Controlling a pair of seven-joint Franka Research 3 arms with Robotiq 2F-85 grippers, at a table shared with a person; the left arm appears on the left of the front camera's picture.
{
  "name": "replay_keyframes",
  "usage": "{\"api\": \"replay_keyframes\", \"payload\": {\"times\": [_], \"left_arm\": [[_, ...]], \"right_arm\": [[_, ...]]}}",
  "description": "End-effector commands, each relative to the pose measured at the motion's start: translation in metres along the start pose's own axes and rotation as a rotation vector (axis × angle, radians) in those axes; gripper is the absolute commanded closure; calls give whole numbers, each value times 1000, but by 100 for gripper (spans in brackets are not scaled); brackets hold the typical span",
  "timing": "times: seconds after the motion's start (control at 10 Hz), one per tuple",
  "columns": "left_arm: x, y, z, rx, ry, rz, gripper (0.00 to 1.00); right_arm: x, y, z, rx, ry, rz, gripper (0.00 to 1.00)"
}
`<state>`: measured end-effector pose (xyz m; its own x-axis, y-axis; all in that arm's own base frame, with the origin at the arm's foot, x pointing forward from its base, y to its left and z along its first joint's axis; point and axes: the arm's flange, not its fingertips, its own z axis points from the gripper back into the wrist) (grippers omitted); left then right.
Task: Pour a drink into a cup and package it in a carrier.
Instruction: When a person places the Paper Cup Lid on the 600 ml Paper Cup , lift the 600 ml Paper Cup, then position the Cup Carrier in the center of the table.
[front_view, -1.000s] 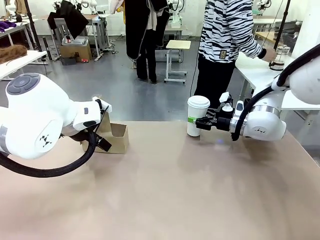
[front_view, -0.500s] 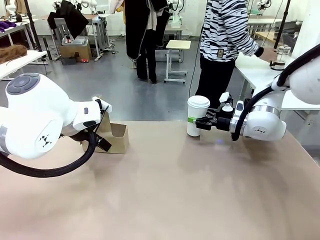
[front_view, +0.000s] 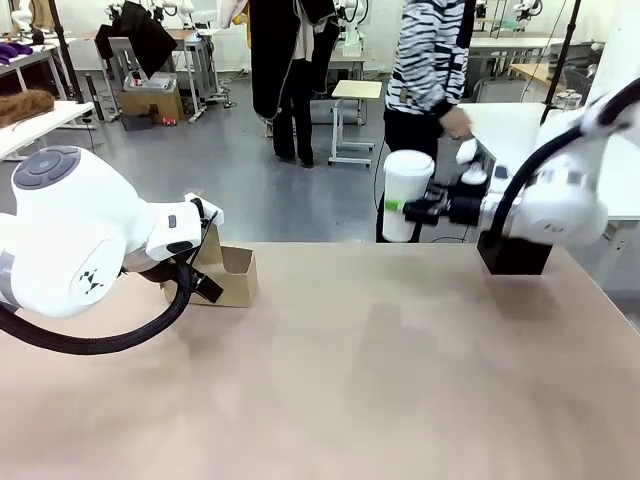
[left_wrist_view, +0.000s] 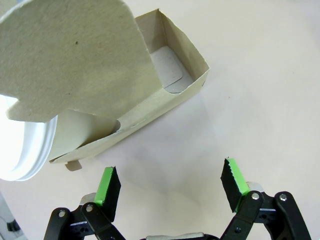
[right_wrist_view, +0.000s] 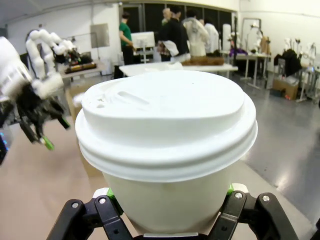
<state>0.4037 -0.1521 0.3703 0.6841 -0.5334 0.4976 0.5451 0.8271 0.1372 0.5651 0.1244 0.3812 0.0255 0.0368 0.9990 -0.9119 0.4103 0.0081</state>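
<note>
Over the last second the left hand (left_wrist_view: 171, 181) had not moved: it hung with its jaws wide and nothing between them, just beside the carrier (front_view: 232, 276) at the left of the tabletop (front_view: 360, 380). The change was further right. The lidded white cup (front_view: 408, 178), which had stood on the tabletop near its far edge, was now lifted clear of it, clamped low on its body by the right hand (front_view: 405, 208). The right wrist view confirmed the grip, with green pads on either side of the cup. The arm's rise had also uncovered a black box (front_view: 513, 253) on the tabletop at the far right. With the lid on, the drink could not be seen. No pouring was to be seen, only the lift, with the cup still well away from the carrier.

Counted left to right:
- One open hand.
- One carrier with two slots, of which the far slot (left_wrist_view: 167, 62) was empty.
- One cup.
- One hand holding it.
- One black box.
</note>
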Motion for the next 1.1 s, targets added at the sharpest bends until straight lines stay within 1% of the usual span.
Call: {"api": "replay_keyframes", "payload": {"times": [0.0, 0.2, 0.3, 0.4, 0.5, 0.6, 1.0], "left_arm": [[0, 0, 0, -2, -1, 1, 0], [0, 0, 0, -2, -1, 1, 0], [0, 0, 0, -2, -1, 1, 0], [0, 0, 0, -2, -1, 1, 0], [0, 0, 0, -2, -1, 1, 0], [0, 0, 0, -2, -1, 1, 0], [0, 0, 0, -2, -1, 1, 0]], "right_arm": [[74, 33, 27, 14, 7, -17, 20], [128, 68, 57, -4, -5, -11, 20], [150, 86, 69, -6, -10, -2, 20], [160, 97, 75, 8, -5, 0, 20], [163, 100, 77, 19, -19, -22, 20], [159, 85, 69, 7, -36, 25, 20], [159, 85, 69, 7, -36, 25, 20]]}}
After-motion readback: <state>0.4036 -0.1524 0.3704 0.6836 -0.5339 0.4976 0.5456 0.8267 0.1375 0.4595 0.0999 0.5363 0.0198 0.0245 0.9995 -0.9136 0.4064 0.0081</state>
